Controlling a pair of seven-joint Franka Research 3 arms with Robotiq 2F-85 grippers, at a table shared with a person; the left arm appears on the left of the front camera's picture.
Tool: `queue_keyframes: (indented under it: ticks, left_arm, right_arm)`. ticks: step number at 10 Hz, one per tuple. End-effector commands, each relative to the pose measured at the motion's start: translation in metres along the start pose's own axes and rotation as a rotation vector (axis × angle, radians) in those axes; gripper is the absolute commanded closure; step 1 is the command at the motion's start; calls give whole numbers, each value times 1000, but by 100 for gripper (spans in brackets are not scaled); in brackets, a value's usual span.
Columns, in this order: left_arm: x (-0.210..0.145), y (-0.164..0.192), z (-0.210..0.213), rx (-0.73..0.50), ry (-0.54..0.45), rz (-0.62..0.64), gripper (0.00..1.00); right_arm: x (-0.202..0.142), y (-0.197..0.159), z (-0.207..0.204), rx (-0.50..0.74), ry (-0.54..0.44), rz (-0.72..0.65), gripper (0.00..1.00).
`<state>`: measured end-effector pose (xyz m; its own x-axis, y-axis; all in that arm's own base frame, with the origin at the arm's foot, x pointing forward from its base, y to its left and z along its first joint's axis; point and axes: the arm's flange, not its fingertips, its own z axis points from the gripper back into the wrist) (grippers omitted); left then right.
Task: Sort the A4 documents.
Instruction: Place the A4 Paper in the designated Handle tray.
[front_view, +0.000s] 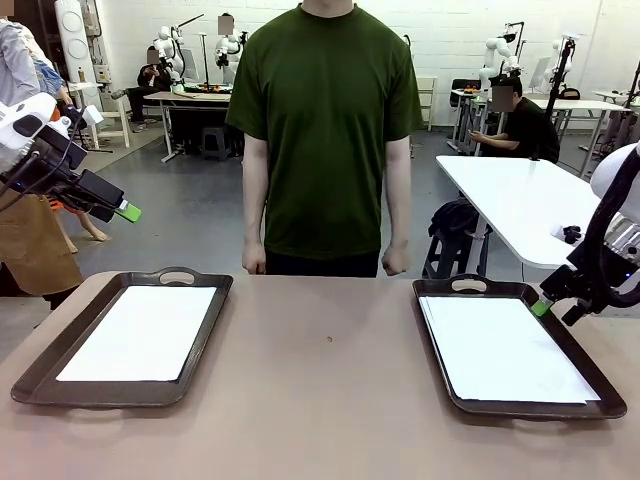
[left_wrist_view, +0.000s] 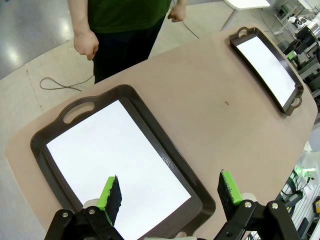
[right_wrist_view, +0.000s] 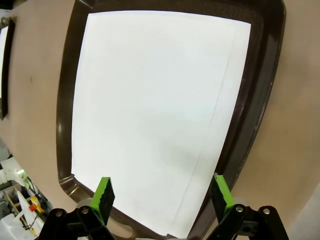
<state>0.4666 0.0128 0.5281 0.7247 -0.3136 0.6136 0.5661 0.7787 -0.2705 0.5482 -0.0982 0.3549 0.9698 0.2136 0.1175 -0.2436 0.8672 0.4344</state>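
Front view is showing plain white A4 documents lying flat in two dark trays: one sheet in the left tray, offset stacked sheets in the right tray, long axes running toward the person. Left gripper and right gripper are hovering wide open, holding nothing.

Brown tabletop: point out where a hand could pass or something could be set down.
The wide bare strip of brown tabletop between the left dark brown handled tray and the right dark brown handled tray is free. Both trays are crowded, white A4 paper sheets covering their floors.
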Motion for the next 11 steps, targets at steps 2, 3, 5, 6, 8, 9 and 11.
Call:
queue_keyframes:
  ticks: [2,3,5,6,8,9,11]
  left_arm:
    - [0,0,0,12,-3,-4,0]
    - [0,0,0,12,-3,-4,0]
    - [0,0,0,12,-3,-4,0]
    - [0,0,0,12,-3,-4,0]
    - [0,0,0,12,-3,-4,0]
    - [0,0,0,12,-3,-4,0]
    - [0,0,0,12,-3,-4,0]
  right_arm:
    - [-2,10,-2,3,28,-7,0]
    - [0,1,-1,0,2,2,0]
    - [0,1,-1,0,2,2,0]
    - [0,1,-1,0,2,2,0]
    - [0,1,-1,0,2,2,0]
    - [0,1,-1,0,2,2,0]
    - [0,1,-1,0,2,2,0]
